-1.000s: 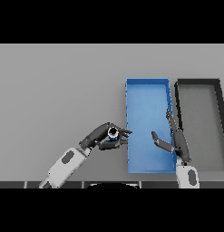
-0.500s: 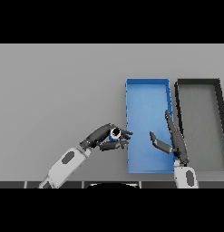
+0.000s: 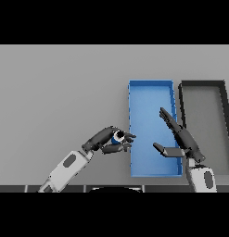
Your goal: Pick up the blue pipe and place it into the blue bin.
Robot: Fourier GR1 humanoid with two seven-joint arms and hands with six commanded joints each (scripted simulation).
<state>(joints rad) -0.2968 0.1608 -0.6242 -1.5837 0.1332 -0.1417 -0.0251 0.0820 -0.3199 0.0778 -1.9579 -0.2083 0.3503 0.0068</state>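
Head view only. I am seeing the left robot hand (image 3: 108, 139) coming in from the lower left, its white and grey forearm lying diagonally over the grey tabletop (image 3: 55, 92). Its fingers and thumb are curling round the blue pipe (image 3: 118, 137), which is showing as a short blue piece with a light rim and a dark opening facing up toward the camera. The pipe is sitting in that grip just beside the left wall of the blue bin (image 3: 151, 84), outside it, level with the bin's nearer half. The fingertips are reaching just past the bin's left wall; I cannot tell whether they are touching it. I also cannot tell whether the pipe is clear of the tabletop or resting on it.

The right robot hand (image 3: 181, 139) is coming up from the lower right edge and is showing over the right part of the blue bin, near its right wall. Its fingers are lying straight and spread, pointing away from the robot, with the thumb sticking out to the left over the bin floor. It is gripping nothing.

The blue bin is lying lengthwise, running away from the robot. A black bin (image 3: 201, 84) of similar shape is lying just beside it on the right, the two running side by side.
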